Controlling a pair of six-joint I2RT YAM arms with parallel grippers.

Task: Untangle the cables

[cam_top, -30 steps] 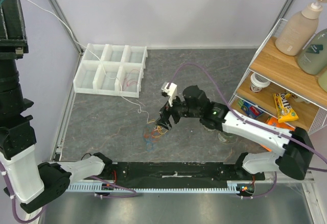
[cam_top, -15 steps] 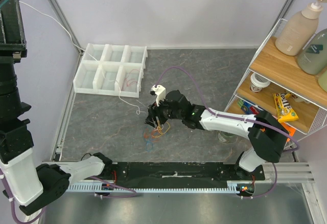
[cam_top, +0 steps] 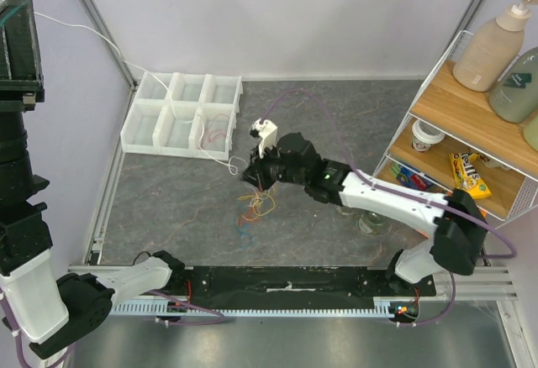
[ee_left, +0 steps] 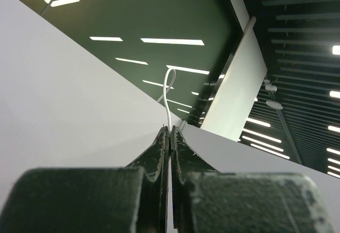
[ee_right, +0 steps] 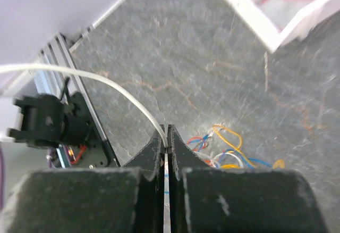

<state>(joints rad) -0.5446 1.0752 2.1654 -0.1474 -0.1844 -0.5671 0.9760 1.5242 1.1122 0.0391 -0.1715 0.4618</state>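
Two grippers over the grey table (cam_top: 168,200) and white compartment tray (cam_top: 172,151), left gripper (ee_left: 169,130) high, right gripper (ee_right: 166,130) low, both jaws clamped on the white cable (ee_right: 106,82), coloured cables (cam_top: 256,207) tangled on the table just beside the right one

Coloured cables (cam_top: 259,206) tangled; white cable (ee_left: 168,108) stretched aloft.

Table top (cam_top: 160,204) was noted matt grey, stone-patterned; tray (cam_top: 168,149) was recorded as white plastic; shelf boards (cam_top: 458,103) as smooth wood; white cord (ee_right: 106,82) as smooth, slightly glossy.
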